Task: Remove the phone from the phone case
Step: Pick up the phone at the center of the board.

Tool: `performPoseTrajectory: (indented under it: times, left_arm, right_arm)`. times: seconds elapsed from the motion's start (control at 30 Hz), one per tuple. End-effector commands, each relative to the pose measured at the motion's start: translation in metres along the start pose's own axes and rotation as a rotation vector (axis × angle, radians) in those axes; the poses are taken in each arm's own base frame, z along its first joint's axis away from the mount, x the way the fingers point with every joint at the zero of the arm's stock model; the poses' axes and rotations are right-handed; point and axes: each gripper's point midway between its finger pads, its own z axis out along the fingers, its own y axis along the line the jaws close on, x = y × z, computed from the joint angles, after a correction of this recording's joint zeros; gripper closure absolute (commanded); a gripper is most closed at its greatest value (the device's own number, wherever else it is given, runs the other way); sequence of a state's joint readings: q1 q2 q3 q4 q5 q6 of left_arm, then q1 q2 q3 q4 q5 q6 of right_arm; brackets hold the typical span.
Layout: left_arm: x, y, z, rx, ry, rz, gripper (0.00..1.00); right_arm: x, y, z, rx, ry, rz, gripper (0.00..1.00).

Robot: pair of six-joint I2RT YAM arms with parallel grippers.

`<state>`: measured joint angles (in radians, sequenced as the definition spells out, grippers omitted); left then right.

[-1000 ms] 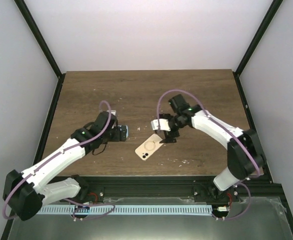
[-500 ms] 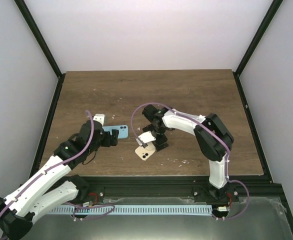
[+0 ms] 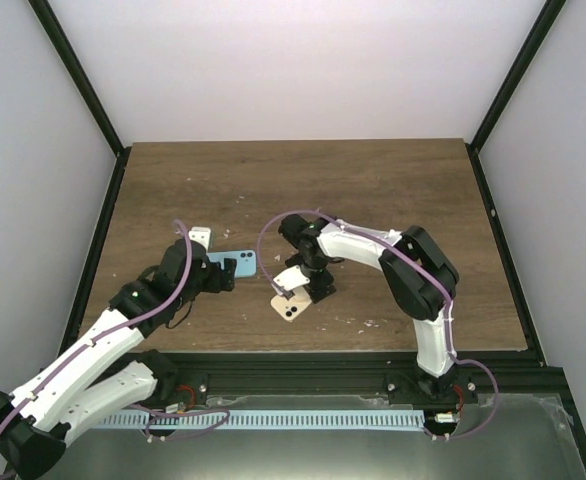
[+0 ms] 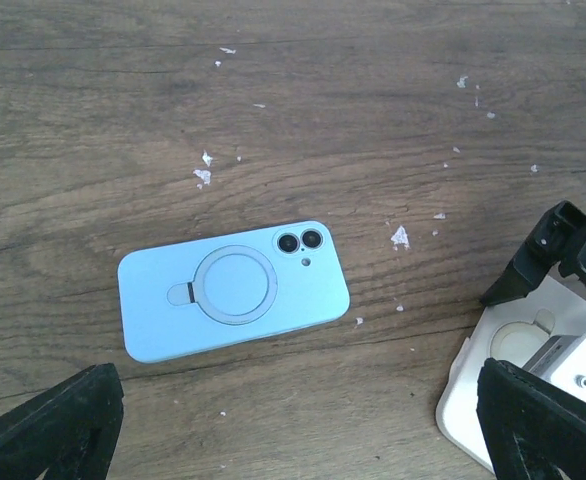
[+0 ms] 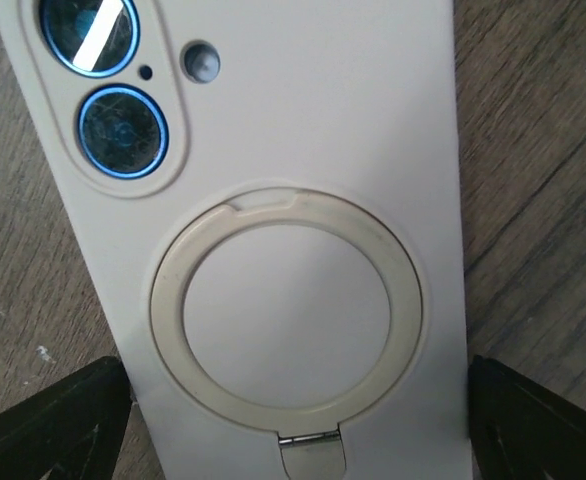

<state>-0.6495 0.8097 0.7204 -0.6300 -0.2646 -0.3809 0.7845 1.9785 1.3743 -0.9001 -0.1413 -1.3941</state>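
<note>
Right tool (image 5: 295, 400): fingers spread, one on each long side of the cream phone case (image 5: 303, 120). The case lies flat on the counter (image 3: 373, 190), back face up. The finger tips sit right at the case edges. Can't tell from the wrist view whether the pads actually touch, and it looks like no squeeze on it.

Phone (image 5: 123, 130) sits in that case, with two blue-tinted lenses showing through the camera cutout at one corner. The ring stand (image 5: 168, 300) is folded flat on the case back.

In the top view the cream case is near the front edge of the counter, roughly mid-width and skewed diagonally. The right tool is directly over its far end.

Left tool (image 4: 293, 400): fingers wide apart, gripping nothing, hovering above the counter. A blue phone case (image 4: 153, 320) lies flat just ahead of it, between the two finger lines and clear of both. Its back is up, showing a ring and twin lenses, and its long axis runs across the view.

The blue case and the cream case are near each other but apart, blue on the left. The left wrist view catches the cream case corner and the right tool's black fingers at its right edge.

White flecks (image 4: 202, 175) are scattered on the wood.
</note>
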Motion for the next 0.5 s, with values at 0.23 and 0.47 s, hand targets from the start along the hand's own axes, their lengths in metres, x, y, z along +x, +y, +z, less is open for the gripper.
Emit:
performPoseTrajectory:
  times: [0.23, 0.47]
  left_arm:
    - [-0.007, -0.002, -0.002, 0.009, -0.027, 0.002, 0.02]
    - [-0.012, -0.031, -0.014, 0.212, -0.088, -0.032, 0.11]
  right_arm:
    - [0.015, 0.023, 0.015, -0.071, 0.136, 0.02, 0.11]
    - [0.008, 0.042, -0.005, -0.108, 0.079, 0.062, 0.3]
